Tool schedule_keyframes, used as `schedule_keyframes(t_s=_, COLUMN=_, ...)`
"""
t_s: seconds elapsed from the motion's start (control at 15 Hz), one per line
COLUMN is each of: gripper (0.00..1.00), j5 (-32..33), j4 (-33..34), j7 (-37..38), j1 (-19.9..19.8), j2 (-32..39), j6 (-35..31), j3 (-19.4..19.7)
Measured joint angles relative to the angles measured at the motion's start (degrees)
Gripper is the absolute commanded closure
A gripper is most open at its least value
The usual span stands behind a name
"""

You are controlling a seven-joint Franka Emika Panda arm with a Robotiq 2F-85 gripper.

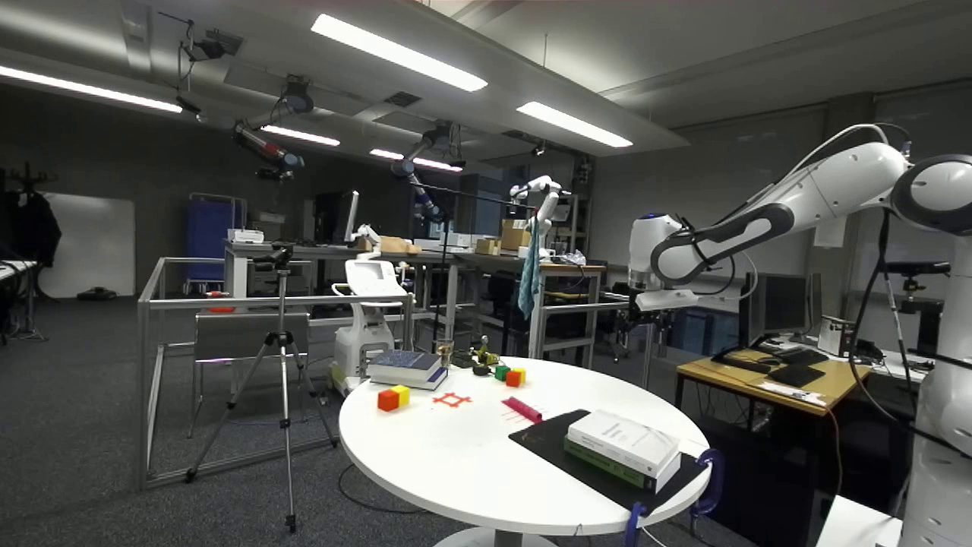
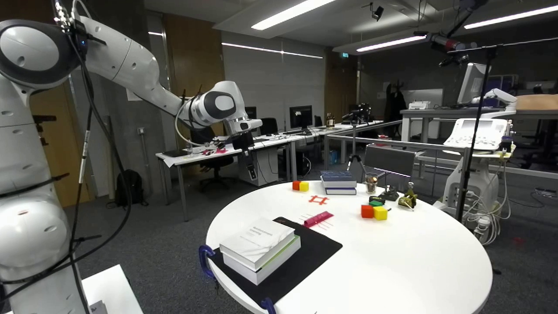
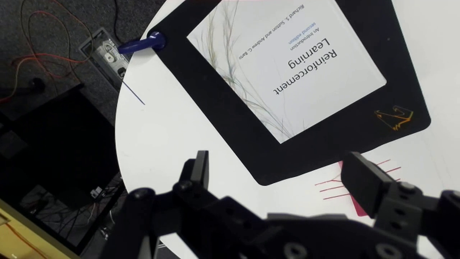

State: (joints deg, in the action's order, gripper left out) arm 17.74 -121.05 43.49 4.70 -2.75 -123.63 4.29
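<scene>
Pointing downward with gripper (image 3: 276,171) spread wide, well apart from a white book (image 3: 287,68) titled "Reinforcement Learning," stacked on a green-spined volume (image 1: 607,464) on a black mat (image 3: 230,115), with a blue clamp (image 3: 143,44) at one corner, atop a round white bench (image 1: 456,463).

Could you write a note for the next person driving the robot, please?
Tool: wide open, up in the air, touching nothing.
White book: on top of the green book, which lies on the black mat.
Coloured blocks: in two groups on the round table.
Done: no grip on anything yet.
Left: any gripping.
</scene>
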Motion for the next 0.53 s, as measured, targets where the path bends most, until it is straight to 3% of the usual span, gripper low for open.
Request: schedule_keyframes(t_s=0.53, gripper=0.0, j5=-0.24, j4=-0.16, j7=-8.99, j1=-2.48, j2=-5.75, j6=1.63, j3=-0.75)
